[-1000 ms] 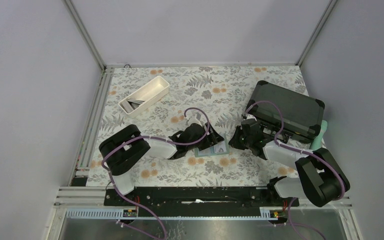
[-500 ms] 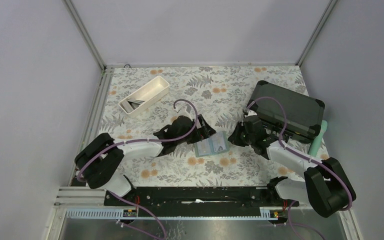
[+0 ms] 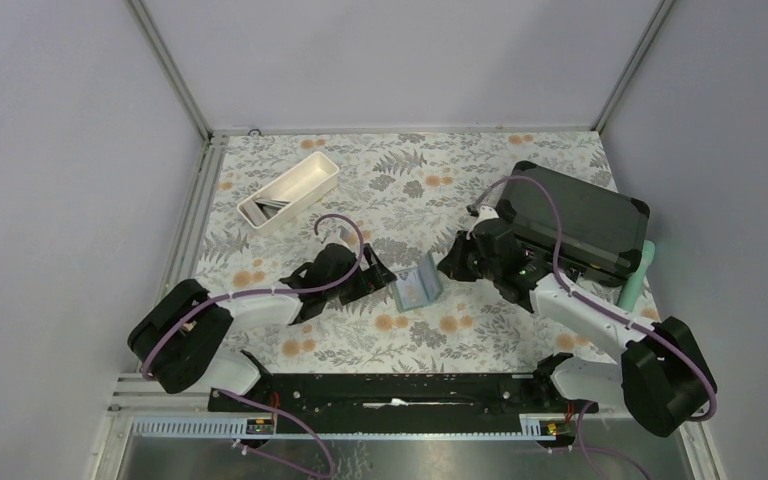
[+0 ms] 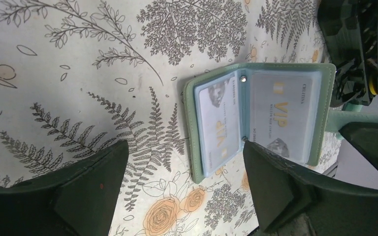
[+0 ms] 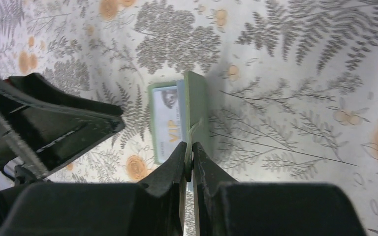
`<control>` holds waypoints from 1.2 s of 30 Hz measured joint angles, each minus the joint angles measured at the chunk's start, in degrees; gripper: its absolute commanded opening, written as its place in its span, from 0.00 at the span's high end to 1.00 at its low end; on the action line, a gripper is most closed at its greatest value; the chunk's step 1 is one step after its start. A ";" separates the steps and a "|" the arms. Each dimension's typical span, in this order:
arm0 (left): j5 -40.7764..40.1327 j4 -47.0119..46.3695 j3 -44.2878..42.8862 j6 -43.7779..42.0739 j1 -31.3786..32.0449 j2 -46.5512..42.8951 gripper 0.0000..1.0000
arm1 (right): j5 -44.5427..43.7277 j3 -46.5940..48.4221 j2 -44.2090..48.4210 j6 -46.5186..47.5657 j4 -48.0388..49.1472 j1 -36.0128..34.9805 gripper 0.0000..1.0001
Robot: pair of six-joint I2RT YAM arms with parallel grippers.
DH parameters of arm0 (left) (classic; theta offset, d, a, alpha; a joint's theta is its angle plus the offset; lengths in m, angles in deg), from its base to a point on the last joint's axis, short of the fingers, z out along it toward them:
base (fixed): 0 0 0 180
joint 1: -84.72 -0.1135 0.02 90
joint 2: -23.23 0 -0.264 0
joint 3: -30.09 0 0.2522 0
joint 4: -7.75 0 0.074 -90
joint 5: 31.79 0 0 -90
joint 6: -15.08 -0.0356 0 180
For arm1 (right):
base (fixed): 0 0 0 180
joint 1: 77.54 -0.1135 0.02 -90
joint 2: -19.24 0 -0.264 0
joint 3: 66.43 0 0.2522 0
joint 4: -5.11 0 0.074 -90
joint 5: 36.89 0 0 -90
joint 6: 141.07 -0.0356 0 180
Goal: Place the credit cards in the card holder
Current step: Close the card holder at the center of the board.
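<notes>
The left gripper has backed off the card holder, wide open and empty, free to fetch more. The right gripper pinches one flap up, near the black case. Two cards sit inside.

Floral table carries white tray, black case, and card holder, seemingly half-raised.

You have a flat squarish sage-green card holder with pale blue translucent pockets; the greyish plastic cards in them bear gold VIP lettering. Under the card holder, the tablecloth is white with grey ferns and orange flowers. Right of it sits a black hard case; left, a white oblong tray.
</notes>
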 measured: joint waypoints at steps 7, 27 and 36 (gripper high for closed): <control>2.40 -2.56 2.21 1.09 -2.36 -0.46 0.09 | -4.94 4.13 -3.13 0.61 -1.77 -8.33 0.99; 3.61 -2.40 5.16 0.85 -5.55 -6.29 0.09 | -8.83 13.11 -17.77 1.38 -1.86 -20.31 0.39; 4.35 -2.84 5.16 0.83 -5.55 -6.25 0.09 | -11.82 17.00 -13.16 3.48 -9.03 -20.44 0.16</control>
